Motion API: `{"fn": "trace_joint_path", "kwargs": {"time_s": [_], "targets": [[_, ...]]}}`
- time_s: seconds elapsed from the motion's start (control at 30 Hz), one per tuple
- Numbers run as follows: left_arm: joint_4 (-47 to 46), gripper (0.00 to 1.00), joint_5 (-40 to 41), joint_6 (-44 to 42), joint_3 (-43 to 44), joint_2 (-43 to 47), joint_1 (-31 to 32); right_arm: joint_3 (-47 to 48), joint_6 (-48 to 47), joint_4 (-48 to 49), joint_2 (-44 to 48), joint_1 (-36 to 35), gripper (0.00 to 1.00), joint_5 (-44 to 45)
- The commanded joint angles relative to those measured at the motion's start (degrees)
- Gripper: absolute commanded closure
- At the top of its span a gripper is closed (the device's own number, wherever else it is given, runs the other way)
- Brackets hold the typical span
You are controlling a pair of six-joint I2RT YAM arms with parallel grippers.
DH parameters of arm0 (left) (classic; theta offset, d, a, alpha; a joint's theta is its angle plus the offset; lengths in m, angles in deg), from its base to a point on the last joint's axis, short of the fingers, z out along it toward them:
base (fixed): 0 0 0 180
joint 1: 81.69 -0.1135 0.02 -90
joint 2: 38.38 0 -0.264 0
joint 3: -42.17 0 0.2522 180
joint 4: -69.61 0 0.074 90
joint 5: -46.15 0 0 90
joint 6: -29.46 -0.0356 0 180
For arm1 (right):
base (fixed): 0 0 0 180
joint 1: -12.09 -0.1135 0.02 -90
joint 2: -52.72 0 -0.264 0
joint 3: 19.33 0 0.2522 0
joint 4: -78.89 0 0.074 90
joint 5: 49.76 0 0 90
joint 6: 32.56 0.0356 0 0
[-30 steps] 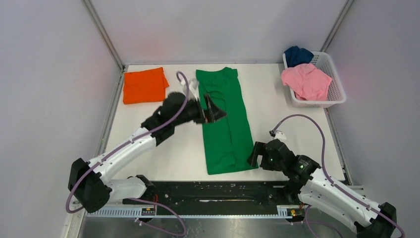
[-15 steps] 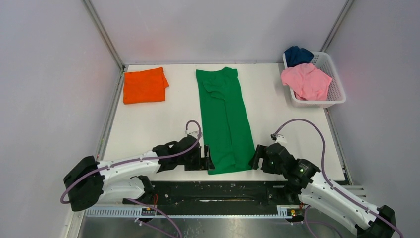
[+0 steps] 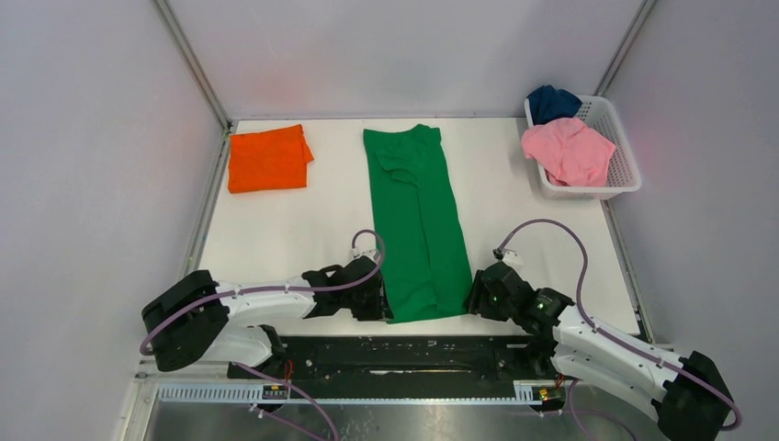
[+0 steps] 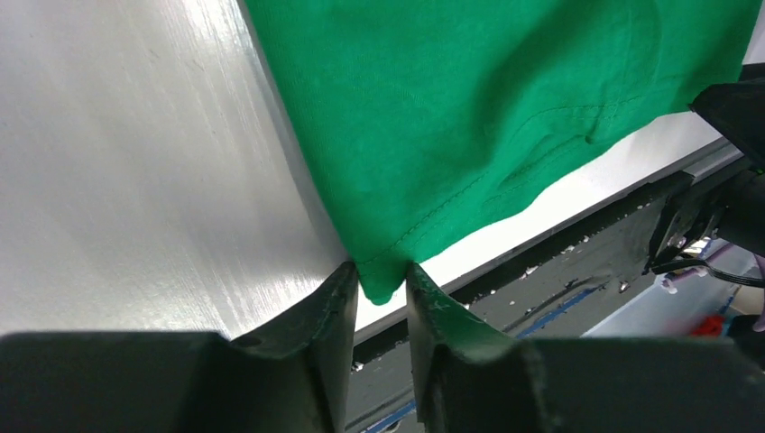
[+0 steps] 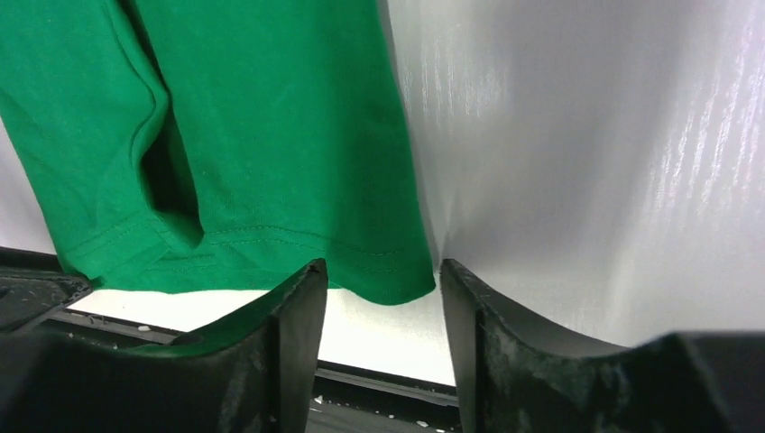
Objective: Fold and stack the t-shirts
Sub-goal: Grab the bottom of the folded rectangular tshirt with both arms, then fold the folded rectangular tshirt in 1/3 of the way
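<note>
The green t-shirt (image 3: pixel 418 220) lies on the table as a long narrow strip, collar end far, hem near me. My left gripper (image 3: pixel 378 299) sits low at the hem's left corner. In the left wrist view that corner of the green t-shirt (image 4: pixel 469 99) is pinched between the fingertips of my left gripper (image 4: pixel 379 275). My right gripper (image 3: pixel 474 296) is at the hem's right corner. In the right wrist view its jaws (image 5: pixel 383 275) stand apart, and the corner of the green t-shirt (image 5: pixel 271 135) lies between them, clear of the right finger. The orange t-shirt (image 3: pixel 268 158) lies folded at the far left.
A white basket (image 3: pixel 588 191) at the far right holds the pink t-shirt (image 3: pixel 568 150) and the navy t-shirt (image 3: pixel 552 101). The black rail (image 3: pixel 404 354) runs along the table's near edge just behind both grippers. Walls close in the left, far and right sides.
My left arm has swung from the shirt's far half down to its near-left corner and closed on it. My right gripper has edged in to the near-right corner, its jaws narrowing.
</note>
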Motion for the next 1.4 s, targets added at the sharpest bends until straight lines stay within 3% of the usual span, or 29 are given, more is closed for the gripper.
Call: {"fn": "trace_joint_path", "kwargs": {"time_s": [0.0,0.1,0.17,0.37,0.57,0.73,0.87,1.07,1.37], "targets": [[0.0,0.77,0.5,-0.1,-0.3,-1.3,0.5,-1.0,1.5,2.5,-1.5,0.1,0.50,-0.9],[0.1,1.00,0.1,-0.2,-0.8,0.1,0.6,-1.1,1.5,1.3,-0.5,0.1,0.73,-4.0],[0.7,1.00,-0.2,-0.2,-1.6,2.6,0.9,-1.6,1.1,-0.4,1.8,0.1,0.83,-7.0],[3.7,1.00,-2.7,0.8,-3.2,12.5,1.9,-2.2,1.9,-6.3,12.2,0.1,0.94,-17.2],[3.2,1.00,-2.5,-1.4,0.6,14.9,-0.2,1.4,2.3,-1.5,15.2,0.1,0.97,-15.0],[-6.5,1.00,-8.6,-3.1,2.5,10.3,-11.1,9.2,-0.8,3.5,5.5,0.2,0.98,-5.7],[-7.1,1.00,-12.7,-6.4,9.2,3.0,-18.5,18.5,-5.6,4.9,-5.5,2.9,0.98,-1.8],[-2.1,1.00,-14.8,-10.6,20.5,-7.7,-27.1,28.1,-8.4,12.0,-21.7,13.5,0.98,-9.6],[3.5,1.00,-11.6,-14.1,36.3,-22.4,-34.8,44.5,-11.9,14.4,-41.6,21.8,0.97,-15.5]]}}
